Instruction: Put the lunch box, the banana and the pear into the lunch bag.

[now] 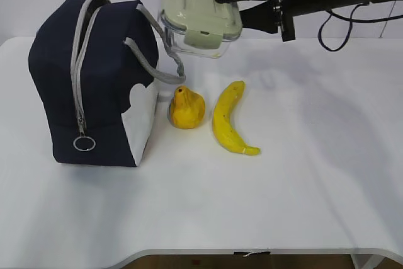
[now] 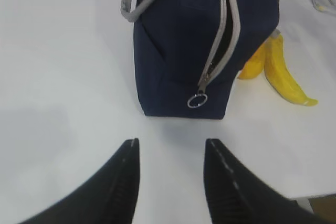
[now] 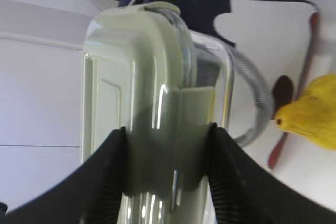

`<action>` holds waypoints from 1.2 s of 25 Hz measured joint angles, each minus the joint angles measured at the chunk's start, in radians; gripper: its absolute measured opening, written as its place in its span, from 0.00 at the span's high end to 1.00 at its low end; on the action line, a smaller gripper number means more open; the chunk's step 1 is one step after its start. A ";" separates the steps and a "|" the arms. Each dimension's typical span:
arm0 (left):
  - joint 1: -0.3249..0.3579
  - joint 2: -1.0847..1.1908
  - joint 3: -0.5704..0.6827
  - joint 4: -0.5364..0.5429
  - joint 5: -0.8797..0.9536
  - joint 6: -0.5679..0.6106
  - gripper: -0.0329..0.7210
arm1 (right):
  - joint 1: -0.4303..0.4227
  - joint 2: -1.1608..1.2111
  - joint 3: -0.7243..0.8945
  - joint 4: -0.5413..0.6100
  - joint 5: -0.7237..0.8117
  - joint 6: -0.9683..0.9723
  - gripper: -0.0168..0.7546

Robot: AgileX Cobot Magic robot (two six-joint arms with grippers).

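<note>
The right gripper is clenched on the right end of the lunch box, holding it clear of the table at the upper centre of the exterior frame, just right of the lunch bag. The left gripper hangs released and empty over bare table, short of the bag's ring pull. Risk: the zipper opening looks narrow and nothing holds it apart, so the box may catch on the rim or grey handle and topple the bag onto the pear and banana lying centre frame.

White table: lunch bag, pear, banana.
</note>
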 joint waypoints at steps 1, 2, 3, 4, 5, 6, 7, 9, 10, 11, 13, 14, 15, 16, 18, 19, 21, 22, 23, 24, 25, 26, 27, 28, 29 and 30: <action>0.000 0.034 -0.017 0.000 -0.021 0.009 0.54 | 0.010 0.000 0.000 0.015 0.000 -0.003 0.52; 0.000 0.078 -0.033 -0.002 -0.037 0.015 0.54 | 0.016 0.000 0.000 0.027 0.000 -0.004 0.52; 0.000 0.124 -0.054 -0.003 -0.046 0.021 0.54 | 0.024 0.000 0.000 0.036 0.000 -0.004 0.52; 0.000 0.164 -0.075 -0.003 -0.057 0.027 0.53 | 0.032 0.000 0.000 0.041 0.000 -0.005 0.52; 0.000 0.212 -0.094 -0.003 -0.061 0.035 0.53 | 0.039 0.000 -0.002 0.042 0.000 -0.007 0.52; 0.000 0.260 -0.118 -0.003 -0.064 0.042 0.53 | 0.047 0.000 -0.007 0.042 0.000 -0.007 0.52; 0.000 0.306 -0.146 -0.003 -0.066 0.047 0.52 | 0.058 0.000 -0.017 0.042 0.000 -0.007 0.52; 0.000 0.389 -0.204 -0.003 -0.066 0.051 0.52 | 0.071 0.000 -0.041 0.040 0.000 -0.007 0.52; 0.000 0.433 -0.240 -0.003 -0.060 0.053 0.52 | 0.079 0.000 -0.057 0.040 0.001 -0.007 0.52; 0.000 0.478 -0.277 -0.003 -0.054 0.053 0.52 | 0.084 0.000 -0.074 0.039 0.001 -0.007 0.52; 0.000 0.564 -0.347 -0.003 -0.033 0.053 0.52 | 0.090 0.000 -0.105 0.039 0.005 -0.007 0.52; 0.000 0.609 -0.386 -0.006 -0.018 0.055 0.51 | 0.095 0.000 -0.119 0.039 0.007 -0.007 0.53; 0.000 0.647 -0.424 -0.008 -0.005 0.055 0.51 | 0.097 0.000 -0.131 0.039 0.008 -0.007 0.53; 0.000 0.691 -0.455 -0.010 0.006 0.055 0.51 | 0.098 0.000 -0.140 0.039 0.008 -0.007 0.53; 0.000 0.776 -0.525 -0.014 0.027 0.057 0.51 | 0.103 0.000 -0.150 0.039 0.008 -0.007 0.53; 0.000 0.810 -0.550 -0.015 0.029 0.059 0.51 | 0.106 0.000 -0.149 0.039 0.009 -0.007 0.53; 0.000 0.887 -0.606 -0.020 0.036 0.067 0.51 | 0.113 0.000 -0.149 0.032 0.011 -0.007 0.53; 0.000 0.917 -0.633 -0.029 0.040 0.071 0.51 | 0.118 0.000 -0.149 0.030 0.011 -0.007 0.53; 0.000 0.952 -0.655 -0.044 0.043 0.078 0.51 | 0.122 0.000 -0.149 0.027 0.011 -0.007 0.53; 0.000 0.985 -0.680 -0.061 0.049 0.086 0.51 | 0.129 0.000 -0.149 0.024 0.011 -0.007 0.53; 0.000 1.016 -0.705 -0.088 0.061 0.103 0.51 | 0.137 0.000 -0.149 0.024 0.011 -0.009 0.53; 0.000 1.040 -0.725 -0.118 0.075 0.122 0.51 | 0.143 0.000 -0.149 0.017 0.011 -0.009 0.53; 0.000 1.066 -0.749 -0.140 0.087 0.143 0.51 | 0.148 0.000 -0.149 0.011 0.011 -0.009 0.53; 0.000 1.091 -0.773 -0.163 0.104 0.160 0.51 | 0.153 0.000 -0.149 0.004 0.013 -0.009 0.53; 0.000 1.115 -0.797 -0.178 0.121 0.177 0.50 | 0.157 0.000 -0.149 -0.005 0.013 -0.011 0.53; 0.000 1.134 -0.816 -0.189 0.136 0.187 0.48 | 0.159 0.000 -0.149 -0.012 0.013 -0.011 0.53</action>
